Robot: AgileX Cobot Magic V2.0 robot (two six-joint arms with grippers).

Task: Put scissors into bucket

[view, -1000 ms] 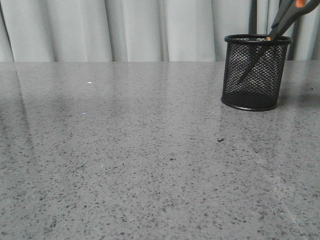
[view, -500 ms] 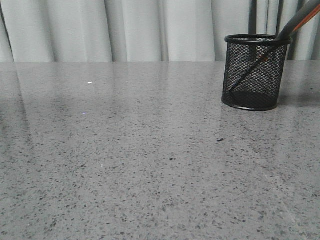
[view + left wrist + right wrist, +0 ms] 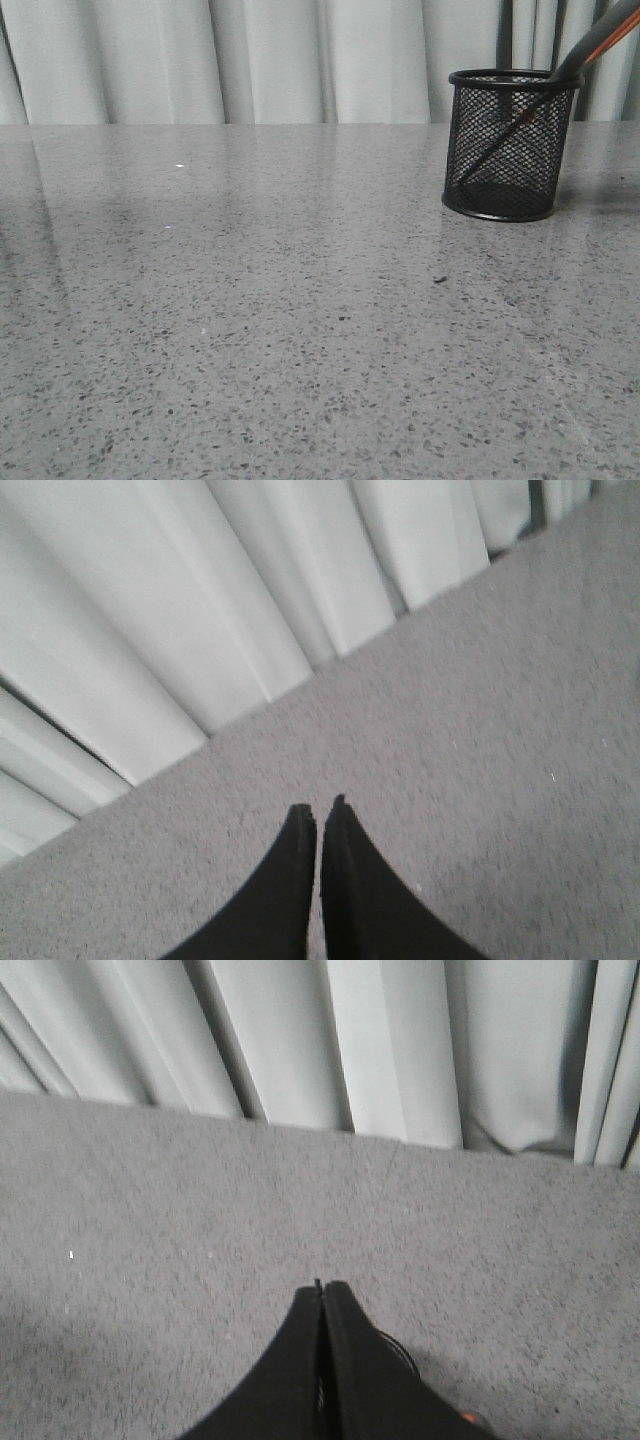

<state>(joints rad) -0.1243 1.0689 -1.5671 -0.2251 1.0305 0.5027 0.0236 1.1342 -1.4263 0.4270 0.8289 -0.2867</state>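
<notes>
The black wire-mesh bucket point(image 3: 510, 150) stands on the grey table at the far right. The scissors point(image 3: 592, 42) stand in it, blades down inside the mesh. The dark handle with its orange lining leans over the right rim and runs out of the front view. Neither gripper shows in the front view. My right gripper point(image 3: 322, 1286) is shut, with nothing visible between its fingers. A piece of the bucket's rim point(image 3: 405, 1353) and an orange spot of the scissors point(image 3: 466, 1418) show just behind its fingers. My left gripper point(image 3: 320, 810) is shut and empty above bare table.
The grey speckled table point(image 3: 250, 300) stretches across the front view. Pale pleated curtains point(image 3: 270, 60) hang behind its far edge and show in both wrist views.
The scissors dropped lower into the bucket between one second and half a second ago. Since then they have stayed still.
</notes>
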